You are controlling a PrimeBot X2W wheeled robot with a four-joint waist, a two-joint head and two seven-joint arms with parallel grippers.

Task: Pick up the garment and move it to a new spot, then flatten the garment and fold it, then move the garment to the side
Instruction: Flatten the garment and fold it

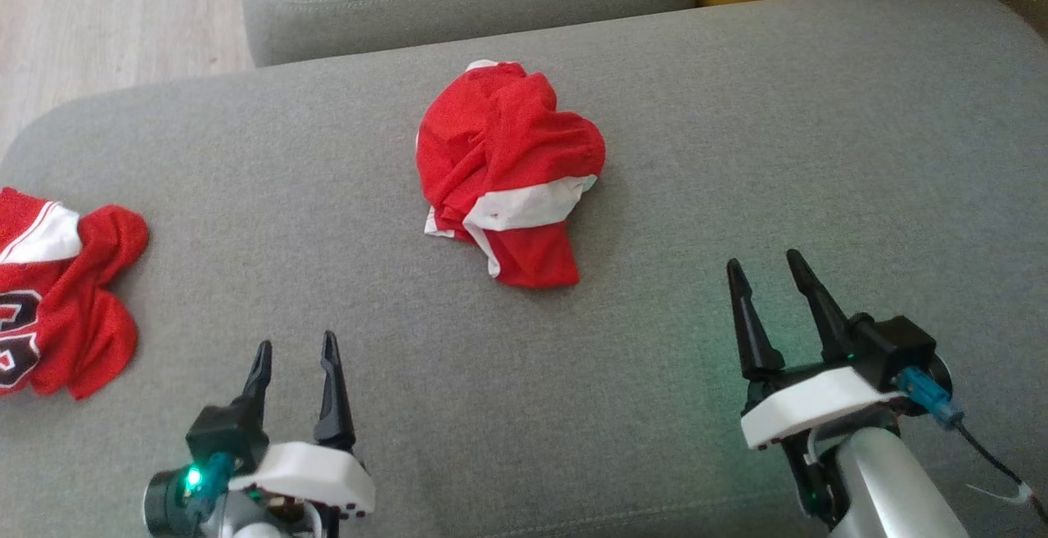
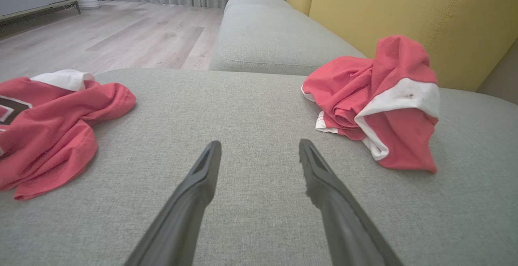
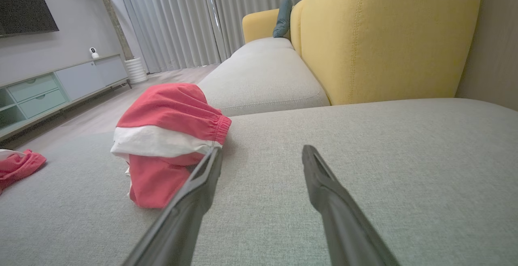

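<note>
Red-and-white shorts (image 1: 508, 169) lie in a crumpled heap around the middle of the grey cushion (image 1: 737, 112), a little toward its far edge, with a white band showing on their near side. By the look of them, nothing of the task is done yet: they are bunched up, neither flattened nor folded, and no finger touches them.

The left gripper (image 1: 295, 341) sits at the near left, its fingers spread with nothing between them. The right gripper (image 1: 763, 259) sits at the near right, likewise spread and empty. The shorts lie between the two and farther out, somewhat nearer the right one.

A jersey (image 1: 57, 300), also red, lies rumpled at the cushion's left edge; whether it belongs to this job I cannot tell.

As I judge it, everything is left to do: the pick-up and move, the flattening, the fold, and the shift aside.
</note>
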